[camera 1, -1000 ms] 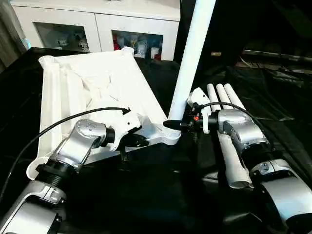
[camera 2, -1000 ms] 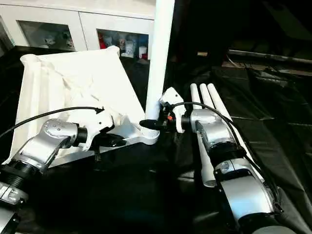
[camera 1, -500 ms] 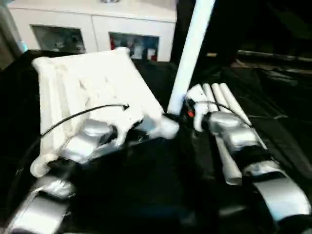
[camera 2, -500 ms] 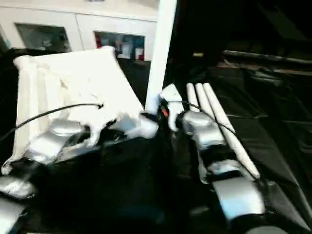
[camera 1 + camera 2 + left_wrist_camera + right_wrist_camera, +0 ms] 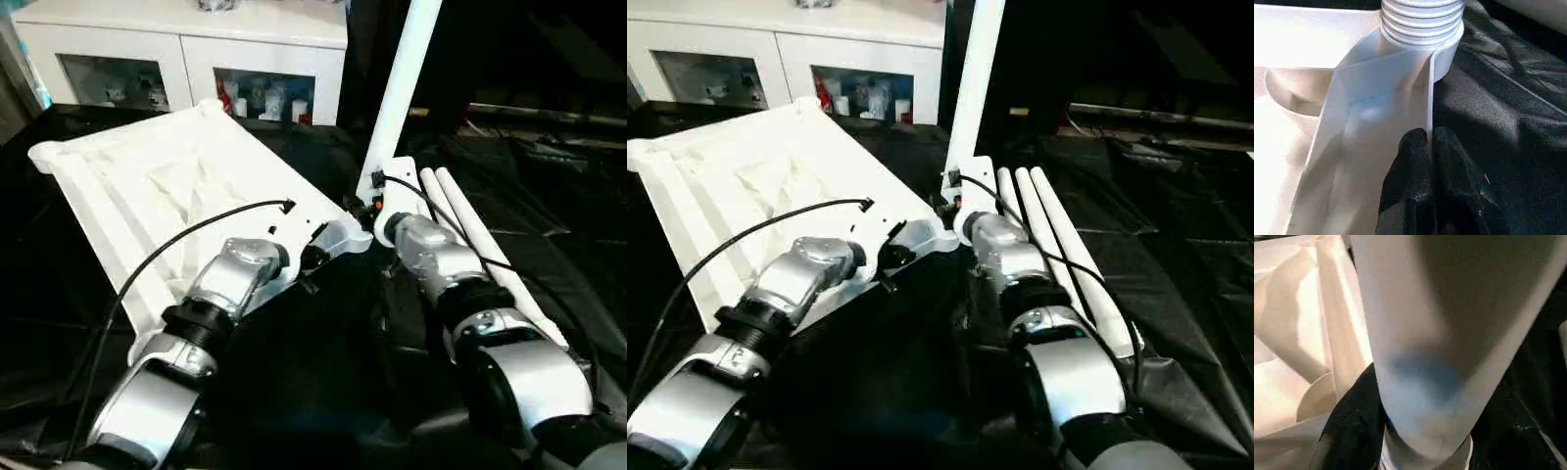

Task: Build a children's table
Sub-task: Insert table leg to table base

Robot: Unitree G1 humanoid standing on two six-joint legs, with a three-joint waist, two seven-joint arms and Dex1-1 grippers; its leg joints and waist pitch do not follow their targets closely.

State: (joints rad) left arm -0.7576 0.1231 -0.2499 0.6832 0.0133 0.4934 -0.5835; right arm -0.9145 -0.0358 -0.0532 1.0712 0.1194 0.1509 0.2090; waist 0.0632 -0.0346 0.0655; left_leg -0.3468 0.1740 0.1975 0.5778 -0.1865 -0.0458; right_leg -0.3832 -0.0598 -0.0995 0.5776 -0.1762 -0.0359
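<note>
- The tabletop [image 5: 186, 186] lies upside down on the black-covered desk [image 5: 549, 206], ribs up, its near corner between my 2 arms. It looks stiff, light and rather slick, so I judge the thin side wall a better hold than the broad face.
- 1 leg [image 5: 404, 88] stands upright in the near corner socket [image 5: 1422, 29]; its threaded end sits in the collar. A hollow plastic tube should be light but smooth, so I would grip low, just above the socket, where it cannot lever sideways.
- Spare legs [image 5: 1048, 235] lie side by side on the desk beside my right arm; I count at least 2, possibly 3.
- My right end effector [image 5: 1420, 431] is wrapped around the upright leg just above the socket, holding it.
- My left end effector [image 5: 1427, 161] is pinched narrow on the tabletop's side wall near that socket.
- Compared with 1 second ago, the tabletop has swung round, and my right end effector, then meeting the leg's base from the side, now sits tight against it.
</note>
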